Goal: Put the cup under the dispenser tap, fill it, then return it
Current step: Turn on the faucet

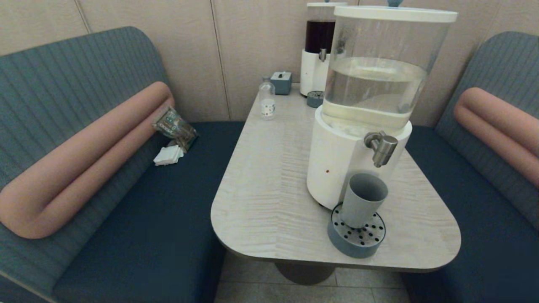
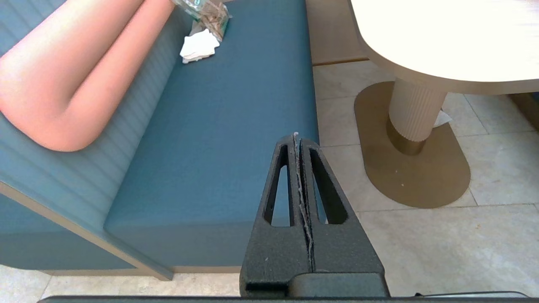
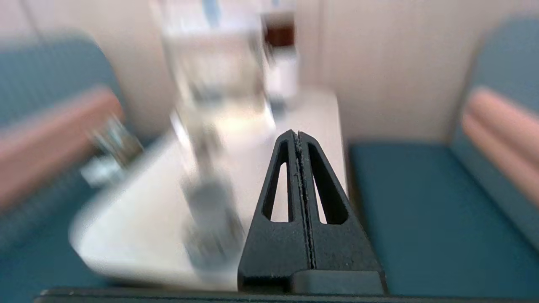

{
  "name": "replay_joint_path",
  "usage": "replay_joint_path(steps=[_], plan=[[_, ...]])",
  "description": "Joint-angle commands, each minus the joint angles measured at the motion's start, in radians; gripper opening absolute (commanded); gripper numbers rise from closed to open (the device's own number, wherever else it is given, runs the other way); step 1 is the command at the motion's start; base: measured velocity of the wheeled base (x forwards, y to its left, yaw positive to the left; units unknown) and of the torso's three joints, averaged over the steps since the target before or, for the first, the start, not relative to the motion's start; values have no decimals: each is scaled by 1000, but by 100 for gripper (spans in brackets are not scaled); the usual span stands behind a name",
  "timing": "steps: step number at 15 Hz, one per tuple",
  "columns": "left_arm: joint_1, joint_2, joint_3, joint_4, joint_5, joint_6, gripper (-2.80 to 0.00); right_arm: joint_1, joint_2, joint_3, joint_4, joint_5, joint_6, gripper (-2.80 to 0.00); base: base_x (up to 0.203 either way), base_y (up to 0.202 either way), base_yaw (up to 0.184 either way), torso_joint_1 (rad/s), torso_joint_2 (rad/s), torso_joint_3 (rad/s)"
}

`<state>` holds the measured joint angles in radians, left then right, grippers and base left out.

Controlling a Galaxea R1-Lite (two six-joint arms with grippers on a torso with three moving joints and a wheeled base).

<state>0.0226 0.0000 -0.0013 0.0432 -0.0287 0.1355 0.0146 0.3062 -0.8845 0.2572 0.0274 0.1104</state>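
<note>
The grey-blue cup [image 1: 362, 199] stands upright on the round perforated drip tray [image 1: 356, 242] at the table's near right. Just above its mouth hangs the brushed-steel dispenser tap [image 1: 382, 147] of the big white-based dispenser [image 1: 370, 101] holding clear liquid. Neither arm shows in the head view. My left gripper [image 2: 297, 135] is shut and empty, low beside the left bench, over the floor. My right gripper [image 3: 298, 133] is shut and empty too, out in front of the table's near right; the cup [image 3: 212, 210] is a blurred grey shape beside it there.
A smaller dark-liquid dispenser [image 1: 318, 46], a clear small bottle [image 1: 267, 99] and a small blue-grey box [image 1: 281, 82] stand at the table's far end. A packet and a white napkin [image 1: 168, 155] lie on the left bench. The table pedestal [image 2: 414, 109] stands on tiled floor.
</note>
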Motion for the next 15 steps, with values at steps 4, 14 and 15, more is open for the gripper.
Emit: replay_joint_path(steps=[4, 14, 15], plan=[[0, 3, 0, 0, 0, 1, -280, 25, 826, -849, 426, 94, 50, -280, 0, 0, 0, 0, 0, 0], [0, 3, 0, 0, 0, 1, -280, 248, 1341, -1031, 685, 159, -61, -280, 0, 0, 0, 0, 0, 0], [0, 3, 0, 0, 0, 1, -280, 248, 1347, -1028, 684, 160, -61, -280, 0, 0, 0, 0, 0, 0]])
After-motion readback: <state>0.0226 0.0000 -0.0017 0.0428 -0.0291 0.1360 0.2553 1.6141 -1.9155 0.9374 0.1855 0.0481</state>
